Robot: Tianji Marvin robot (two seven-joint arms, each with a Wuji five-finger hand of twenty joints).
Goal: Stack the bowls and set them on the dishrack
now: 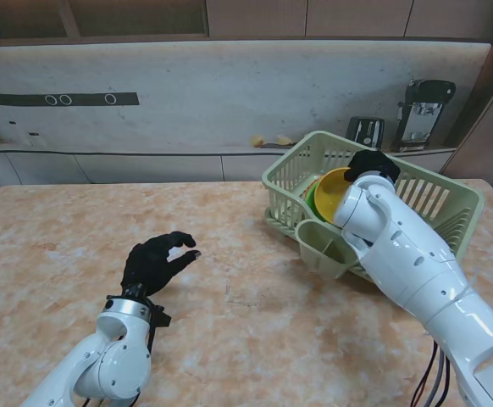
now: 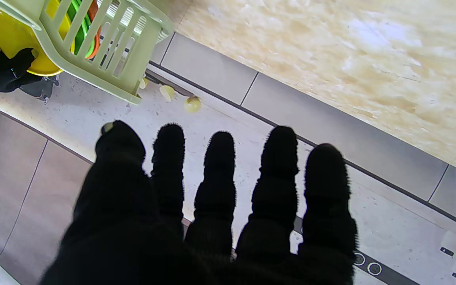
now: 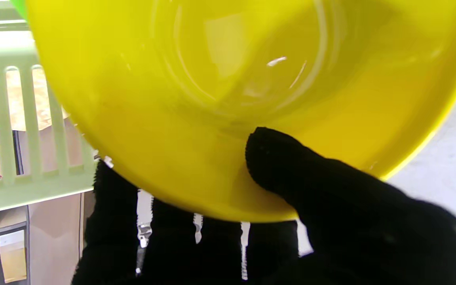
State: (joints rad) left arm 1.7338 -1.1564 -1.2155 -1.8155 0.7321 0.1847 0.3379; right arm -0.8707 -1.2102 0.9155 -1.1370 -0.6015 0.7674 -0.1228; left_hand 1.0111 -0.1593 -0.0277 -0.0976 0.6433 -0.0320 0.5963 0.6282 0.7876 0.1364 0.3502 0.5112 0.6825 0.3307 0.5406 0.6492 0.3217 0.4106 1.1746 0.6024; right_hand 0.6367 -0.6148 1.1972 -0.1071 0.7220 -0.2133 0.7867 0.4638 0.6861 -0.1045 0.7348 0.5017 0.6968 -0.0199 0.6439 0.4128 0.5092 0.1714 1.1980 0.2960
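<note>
Left black-gloved hand (image 1: 155,261) just hovers palm sideways, fingers (image 2: 220,174) spread and holding nothing. Right black-gloved hand (image 1: 372,164) is clamped on something, thumb on one side, four fingers (image 3: 164,233) behind, white forearm stretched forward.

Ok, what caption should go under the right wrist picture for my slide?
Right hand grips the yellow bowl by its rim, thumb inside, in the green dishrack.

bowls (image 1: 329,197) in dishrack (image 1: 450,203), table's (image 1: 52,229) right
</note>
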